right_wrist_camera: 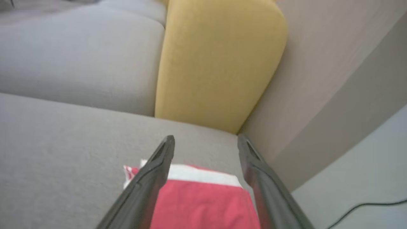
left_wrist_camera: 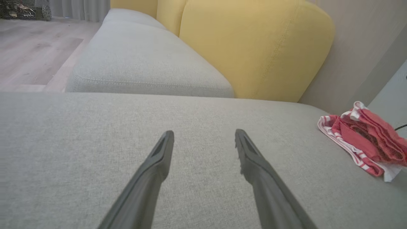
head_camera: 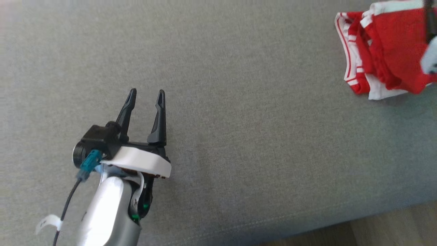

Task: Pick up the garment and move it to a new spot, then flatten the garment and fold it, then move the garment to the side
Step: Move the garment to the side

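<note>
The garment (head_camera: 385, 48) is a red and white folded bundle lying at the far right of the grey sofa seat (head_camera: 239, 102). The left wrist view has the garment (left_wrist_camera: 365, 140) at its right edge. My left gripper (head_camera: 146, 93) hovers open over bare cushion at the lower left, far from the cloth; its fingers (left_wrist_camera: 159, 159) stand spread with nothing between them. My right gripper (right_wrist_camera: 206, 141) is open just above the garment (right_wrist_camera: 203, 203), whose red cloth and white band lie under and between the fingers. A dark finger and a pale blurred part of that arm (head_camera: 431, 51) show at the head view's right edge.
A yellow back cushion (left_wrist_camera: 254, 47) stands behind the seat, beside a second grey seat cushion (left_wrist_camera: 143, 63). Wooden floor (head_camera: 392, 229) lies beyond the seat's front edge at the lower right. A beige wall (right_wrist_camera: 334, 79) and pale floor with a black cable (right_wrist_camera: 365, 206) border the sofa's right end.
</note>
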